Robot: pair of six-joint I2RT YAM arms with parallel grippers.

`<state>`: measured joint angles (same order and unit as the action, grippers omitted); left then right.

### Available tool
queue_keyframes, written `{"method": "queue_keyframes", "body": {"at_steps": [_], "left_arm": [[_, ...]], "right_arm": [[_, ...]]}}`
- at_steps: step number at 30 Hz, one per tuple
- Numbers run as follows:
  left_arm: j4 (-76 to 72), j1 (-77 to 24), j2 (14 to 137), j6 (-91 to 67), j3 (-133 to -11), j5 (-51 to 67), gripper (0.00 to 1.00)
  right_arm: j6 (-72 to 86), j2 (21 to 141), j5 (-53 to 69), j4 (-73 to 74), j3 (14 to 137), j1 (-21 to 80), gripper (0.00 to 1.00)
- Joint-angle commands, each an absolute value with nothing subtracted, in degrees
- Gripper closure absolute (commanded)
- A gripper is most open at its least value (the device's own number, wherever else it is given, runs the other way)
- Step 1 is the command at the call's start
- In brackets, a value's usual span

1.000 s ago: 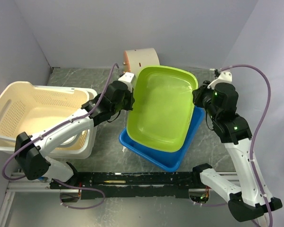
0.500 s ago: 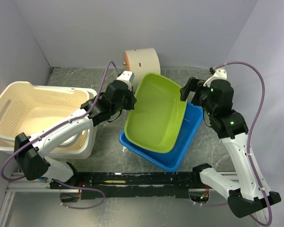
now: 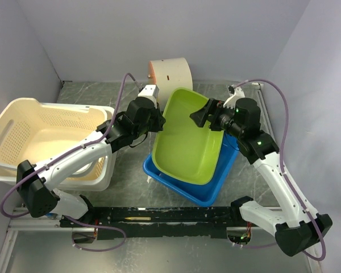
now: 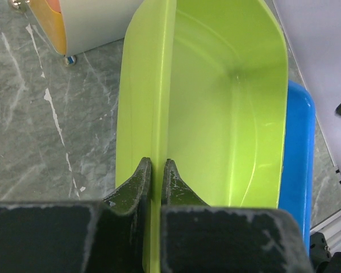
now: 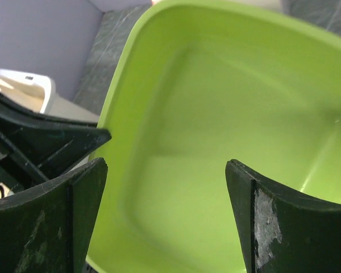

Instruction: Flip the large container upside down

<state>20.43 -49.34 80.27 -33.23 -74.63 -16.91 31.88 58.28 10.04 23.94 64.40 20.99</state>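
Observation:
The large container, a lime-green tub (image 3: 187, 145), stands tilted with its left rim raised and its right side down in a blue tub (image 3: 182, 186). My left gripper (image 3: 159, 121) is shut on that raised left rim; the left wrist view shows the rim pinched between its fingers (image 4: 157, 165), with the green tub (image 4: 227, 114) stretching away. My right gripper (image 3: 200, 116) hangs open over the tub's inside, touching nothing. In the right wrist view its fingers (image 5: 166, 165) stand wide apart in front of the green tub (image 5: 216, 96).
A cream laundry basket (image 3: 45, 131) sits at the left, beside the left arm. A white cylinder with an orange end (image 3: 169, 69) lies at the back by the wall. The blue tub (image 4: 298, 148) shows past the green one's far rim.
My right gripper let go of the tub's right rim, opened and swung left over the tub. The tub's right side dropped, so it tilts more steeply. The left grip is unchanged.

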Motion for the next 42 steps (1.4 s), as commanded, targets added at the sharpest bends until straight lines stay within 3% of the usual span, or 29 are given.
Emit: {"method": "queue_keyframes", "body": {"at_steps": [1,11,19,22,26,32,36,38,40,42], "left_arm": [[15.13,-49.72,78.30,-36.25,-76.53,-16.81,0.93],[8.80,-50.52,75.85,-29.92,-70.93,-13.89,0.93],[9.19,-53.00,77.25,-27.84,-71.98,-14.71,0.93],[9.35,-54.82,77.76,-27.05,-72.77,-15.86,0.93],[9.00,-56.51,77.17,-26.10,-72.84,-16.61,0.93],[8.63,-58.21,76.05,-25.16,-72.58,-16.61,0.93],[9.27,-58.92,76.11,-24.51,-73.28,-16.83,0.93],[9.91,-59.06,75.87,-23.88,-73.72,-15.89,0.93],[10.12,-59.17,74.91,-22.84,-73.85,-12.99,0.83],[10.01,-59.55,73.08,-22.80,-73.05,-10.68,0.61]], "right_arm": [[35.64,55.02,11.70,20.78,61.87,22.23,0.14],[54.25,61.08,5.63,22.08,63.54,23.01,0.15],[59.77,72.24,-5.38,25.54,73.27,34.24,0.16],[60.71,76.13,-6.38,26.92,75.93,35.67,0.26],[62.79,77.63,-7.71,26.15,75.32,36.21,0.52],[62.20,78.98,-8.02,24.97,75.18,36.27,0.69],[61.03,79.53,-6.35,24.56,75.83,36.31,1.00],[60.49,78.58,-6.00,24.18,75.93,36.35,1.00],[59.54,77.23,-6.43,24.37,76.57,36.32,1.00],[58.44,74.80,-7.45,24.35,77.15,36.35,1.00]]}}
